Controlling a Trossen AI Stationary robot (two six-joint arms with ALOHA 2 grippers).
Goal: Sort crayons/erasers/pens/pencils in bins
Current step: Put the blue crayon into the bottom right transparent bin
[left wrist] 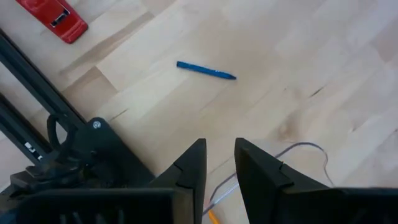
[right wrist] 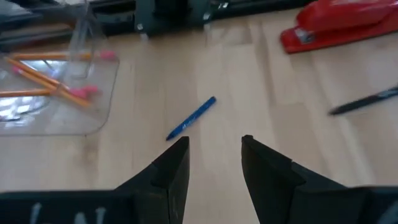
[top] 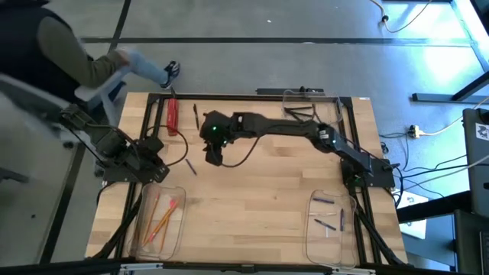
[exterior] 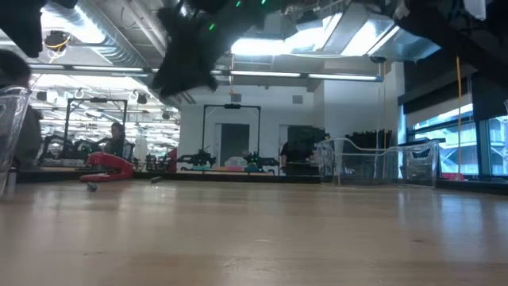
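A short blue crayon (right wrist: 191,118) lies flat on the wooden table, between my two grippers; it also shows in the left wrist view (left wrist: 205,70) and in the high view (top: 191,168). My right gripper (top: 212,156) hangs open and empty above the table just to the crayon's right (right wrist: 214,146). My left gripper (top: 159,172) is open and empty at the table's left (left wrist: 221,152), by the left clear bin (top: 160,218), which holds several orange-yellow pencils (right wrist: 43,78). A black pen (top: 195,114) lies farther back.
A red stapler (top: 173,114) lies at the far left, beside the pen. A clear bin at the near right (top: 332,221) holds three purple crayons. A third clear bin (top: 313,103) stands at the far right. A person's arm (top: 72,53) shows beyond the far-left corner.
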